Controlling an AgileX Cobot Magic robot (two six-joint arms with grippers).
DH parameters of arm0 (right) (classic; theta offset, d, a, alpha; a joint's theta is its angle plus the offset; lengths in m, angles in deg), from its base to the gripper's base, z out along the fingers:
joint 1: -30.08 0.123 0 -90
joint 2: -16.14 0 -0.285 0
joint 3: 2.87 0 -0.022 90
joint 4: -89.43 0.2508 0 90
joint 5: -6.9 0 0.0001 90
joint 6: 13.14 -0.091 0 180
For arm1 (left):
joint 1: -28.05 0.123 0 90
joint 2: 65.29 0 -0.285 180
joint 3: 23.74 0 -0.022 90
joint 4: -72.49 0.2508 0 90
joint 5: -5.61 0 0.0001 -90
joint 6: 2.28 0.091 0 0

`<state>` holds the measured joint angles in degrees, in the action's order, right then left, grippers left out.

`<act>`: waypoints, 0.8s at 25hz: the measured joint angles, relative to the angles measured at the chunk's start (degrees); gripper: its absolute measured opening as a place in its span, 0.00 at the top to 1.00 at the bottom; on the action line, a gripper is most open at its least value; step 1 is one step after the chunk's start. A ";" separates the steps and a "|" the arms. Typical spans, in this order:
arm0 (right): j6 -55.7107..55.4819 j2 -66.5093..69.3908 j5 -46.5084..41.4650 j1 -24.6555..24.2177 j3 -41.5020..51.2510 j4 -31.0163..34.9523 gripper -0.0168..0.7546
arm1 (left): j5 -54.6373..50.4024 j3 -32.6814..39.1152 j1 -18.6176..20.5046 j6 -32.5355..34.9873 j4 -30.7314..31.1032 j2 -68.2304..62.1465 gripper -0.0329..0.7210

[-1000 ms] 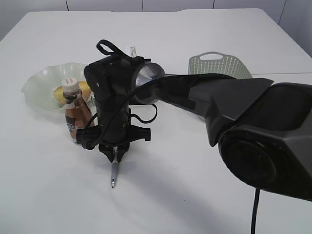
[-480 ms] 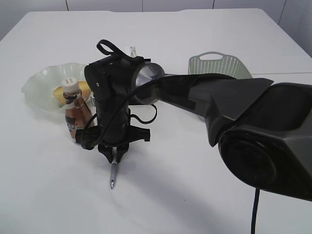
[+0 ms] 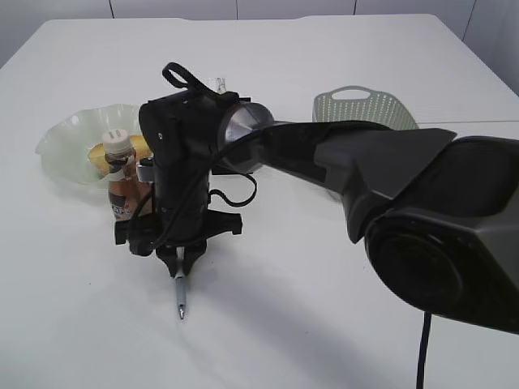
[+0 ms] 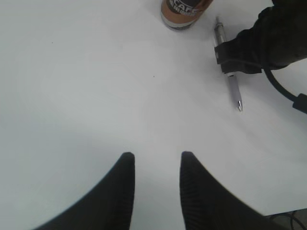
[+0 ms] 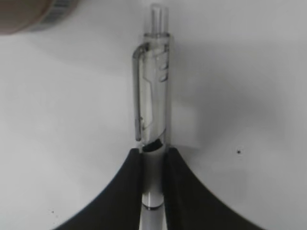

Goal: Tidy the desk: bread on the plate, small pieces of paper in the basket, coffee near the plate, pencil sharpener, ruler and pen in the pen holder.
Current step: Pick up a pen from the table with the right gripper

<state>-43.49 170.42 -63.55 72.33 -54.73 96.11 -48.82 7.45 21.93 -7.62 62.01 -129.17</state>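
The clear-barrelled pen (image 5: 153,120) is pinched by the right hand (image 5: 152,167); the left hand (image 4: 156,165) is held part-open and empty; the bread (image 3: 138,147) is half hidden

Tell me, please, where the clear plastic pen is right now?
In the exterior view, the clear plastic pen lies left of centre on the white tabletop, clamped in the right gripper, just in front of the brown coffee bottle.
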 joint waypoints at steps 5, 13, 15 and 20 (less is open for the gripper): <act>2.63 -2.49 0.00 0.13 0.00 -0.06 0.88 | 0.13 0.00 0.00 0.00 0.00 0.00 0.64; 7.03 -9.64 0.06 0.13 5.35 0.51 0.88 | 0.13 0.00 0.00 0.00 0.00 0.00 0.64; 8.76 -12.51 0.06 0.13 9.50 -0.36 0.88 | 0.13 0.00 0.00 0.00 0.00 0.00 0.64; 13.05 -20.55 0.06 -0.01 18.51 -3.42 0.88 | 0.13 0.00 0.00 0.00 0.00 0.00 0.64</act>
<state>-30.44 149.87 -63.49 72.32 -36.22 92.69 -48.69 7.45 21.93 -7.62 62.01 -129.17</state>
